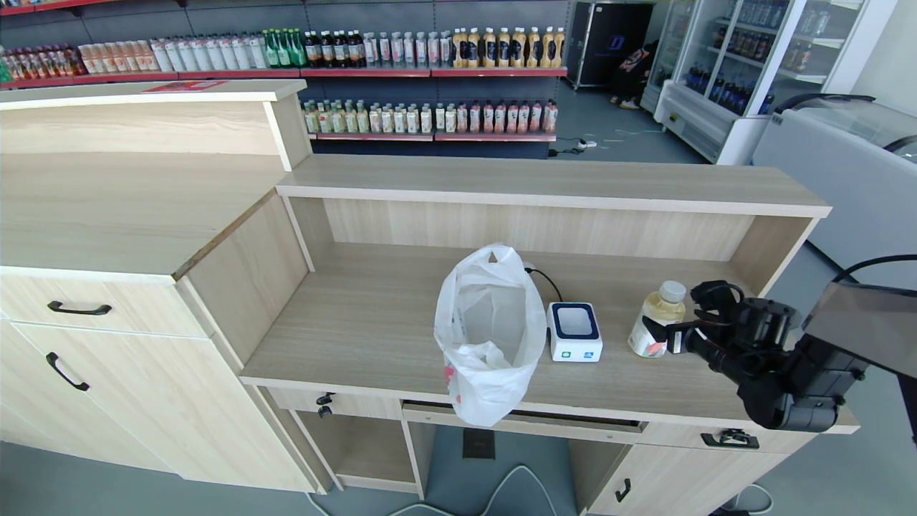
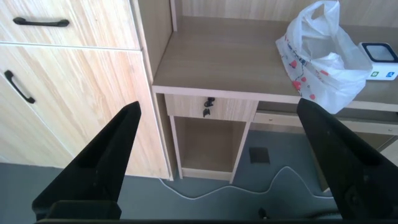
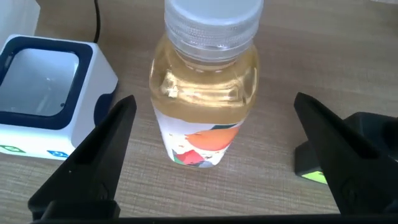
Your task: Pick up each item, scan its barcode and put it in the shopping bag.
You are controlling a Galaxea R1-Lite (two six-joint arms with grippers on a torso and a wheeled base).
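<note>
Clear plastic bottle [image 1: 658, 319], pale yellow liquid, ribbed white cap, orange label, print unreadable. Stands centre right on wood-grain counter [image 1: 372, 322], untouched between spread fingers of right gripper [image 3: 214, 102]. Left gripper [image 2: 219, 107] spread, empty. Crinkled white shopping bag [image 1: 491, 330] at centre.

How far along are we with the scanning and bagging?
Done: nothing visible; the shopping bag looks empty. In hand: the right hand is open around the bottle, which stands on the counter beside the scanner, not yet gripped. Left: grasp, scan and bag it. The left hand hangs open above counter height.
</note>
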